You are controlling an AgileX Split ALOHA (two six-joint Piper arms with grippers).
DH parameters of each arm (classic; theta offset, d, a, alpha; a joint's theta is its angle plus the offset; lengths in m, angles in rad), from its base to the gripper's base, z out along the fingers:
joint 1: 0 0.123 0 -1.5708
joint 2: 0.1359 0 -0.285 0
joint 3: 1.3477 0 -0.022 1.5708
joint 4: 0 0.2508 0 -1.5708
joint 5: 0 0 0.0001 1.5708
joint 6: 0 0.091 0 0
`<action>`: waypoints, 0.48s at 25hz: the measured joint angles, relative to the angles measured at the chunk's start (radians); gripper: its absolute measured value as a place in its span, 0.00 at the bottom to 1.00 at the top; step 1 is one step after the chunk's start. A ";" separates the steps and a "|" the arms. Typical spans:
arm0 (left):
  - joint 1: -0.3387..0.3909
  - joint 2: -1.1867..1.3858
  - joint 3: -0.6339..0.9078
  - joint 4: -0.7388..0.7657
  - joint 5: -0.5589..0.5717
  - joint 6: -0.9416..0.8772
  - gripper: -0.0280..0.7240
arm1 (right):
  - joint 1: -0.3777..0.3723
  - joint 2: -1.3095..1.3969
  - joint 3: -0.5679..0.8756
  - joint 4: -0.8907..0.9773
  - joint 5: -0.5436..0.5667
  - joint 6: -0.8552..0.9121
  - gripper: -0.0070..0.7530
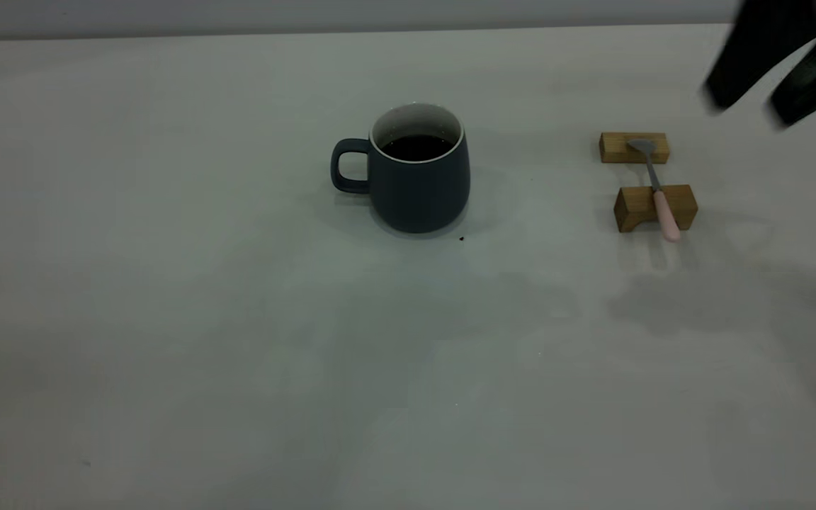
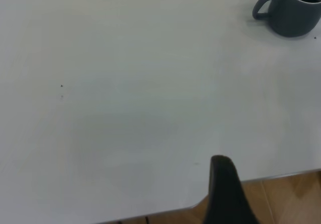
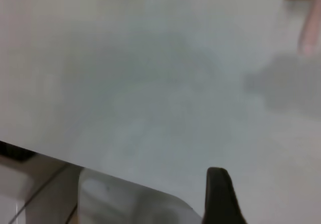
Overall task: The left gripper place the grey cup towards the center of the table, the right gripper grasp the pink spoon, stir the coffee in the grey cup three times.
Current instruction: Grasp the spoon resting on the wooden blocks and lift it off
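Meanwhile, the right gripper [image 1: 748,106] hangs with fingers spread wide at the frame's upper right, above the pink spoon [image 1: 658,188]; the grey cup [image 1: 414,172] stands mid-surface.

one black fingertip [image 3: 219,194] hangs over the table [image 3: 150,83] near its edge, pink spoon [image 3: 310,30] far off.
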State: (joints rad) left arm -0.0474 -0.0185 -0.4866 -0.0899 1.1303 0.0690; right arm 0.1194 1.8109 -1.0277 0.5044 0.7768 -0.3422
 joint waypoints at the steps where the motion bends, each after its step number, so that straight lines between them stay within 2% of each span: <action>1: 0.000 0.000 0.000 0.000 0.000 0.000 0.73 | 0.012 0.045 -0.024 -0.013 0.007 0.015 0.70; 5: 0.000 0.000 0.000 0.000 0.000 0.000 0.73 | 0.023 0.196 -0.111 -0.047 0.016 0.069 0.70; 12: 0.000 0.000 0.000 0.000 0.000 0.000 0.73 | 0.023 0.336 -0.177 -0.063 -0.079 0.117 0.70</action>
State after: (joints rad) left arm -0.0474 -0.0185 -0.4866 -0.0899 1.1303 0.0690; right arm 0.1422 2.1466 -1.2051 0.4412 0.6974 -0.2250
